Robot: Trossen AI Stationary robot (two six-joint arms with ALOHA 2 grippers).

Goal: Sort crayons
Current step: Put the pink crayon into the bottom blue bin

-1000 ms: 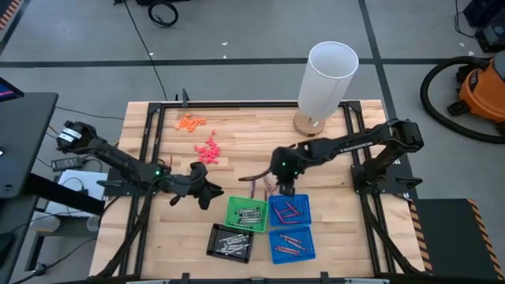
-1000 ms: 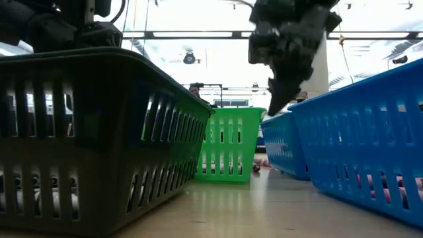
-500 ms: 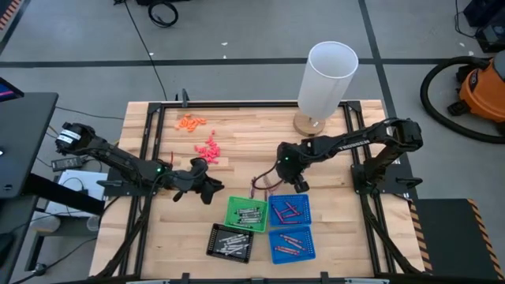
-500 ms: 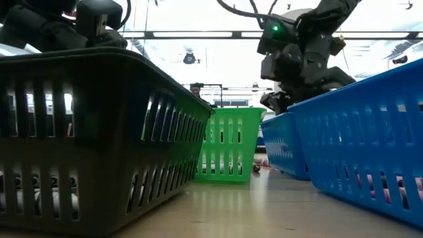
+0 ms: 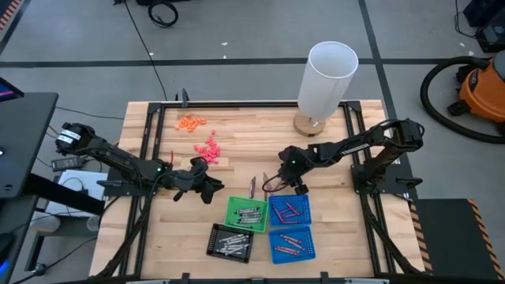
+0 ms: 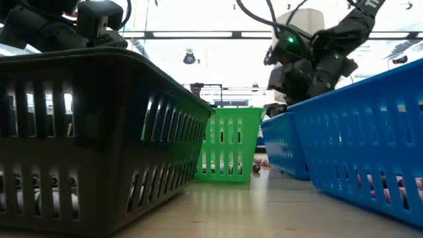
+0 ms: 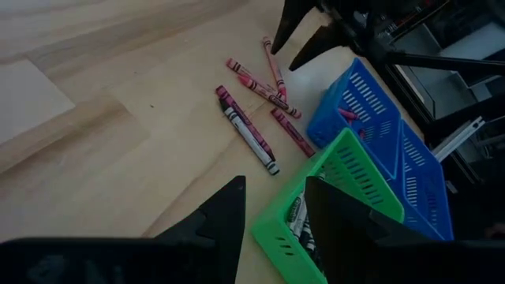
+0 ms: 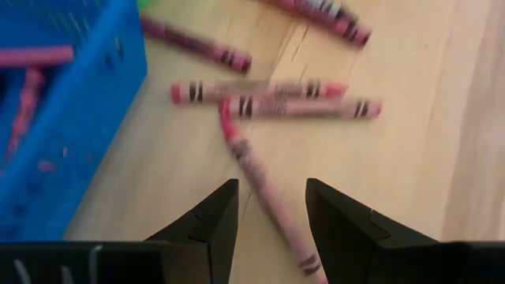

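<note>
Several dark red crayons (image 7: 254,132) lie loose on the wooden table beside the far ends of the green tray (image 5: 247,213) and the upper blue tray (image 5: 289,210). My right gripper (image 5: 298,188) hangs open just over them. In its wrist view, one crayon (image 8: 267,189) runs up between the open fingers (image 8: 272,217), and I see no touch. My left gripper (image 5: 210,189) waits open to the left of the green tray, pointing at the loose crayons (image 5: 256,188). Grey crayons lie in the green and black trays, red ones in both blue trays.
A black tray (image 5: 230,241) and a second blue tray (image 5: 290,243) sit near the front edge. Orange bits (image 5: 191,121) and pink bits (image 5: 208,150) lie at the far left. A tall white cylinder (image 5: 325,79) stands at the far edge.
My right gripper has sunk toward the loose crayons and shifted a little toward the table's right edge, rolling about its own axis as it went. My left arm has kept still.
</note>
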